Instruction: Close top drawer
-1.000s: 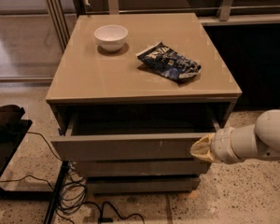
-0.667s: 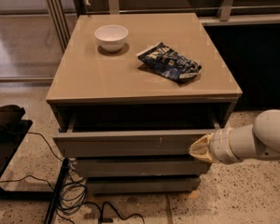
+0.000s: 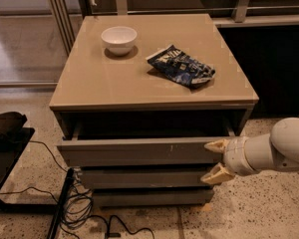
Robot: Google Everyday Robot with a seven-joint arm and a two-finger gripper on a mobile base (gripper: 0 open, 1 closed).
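Note:
The top drawer of the grey-taupe cabinet stands pulled out a short way, with a dark gap behind its flat front panel. A small white nick shows on the panel right of centre. My gripper reaches in from the right on a white arm. Its two tan fingers are spread apart, one at the drawer front's right end and one lower by the drawer front below. The gripper holds nothing. I cannot tell if the upper finger touches the panel.
A white bowl and a dark blue snack bag lie on the glossy beige tabletop. Two more drawer fronts sit shut below. Black cables and a dark stand are on the floor at left.
The top drawer has slid inward and sticks out less than a second ago. My gripper has opened wide at its right end.

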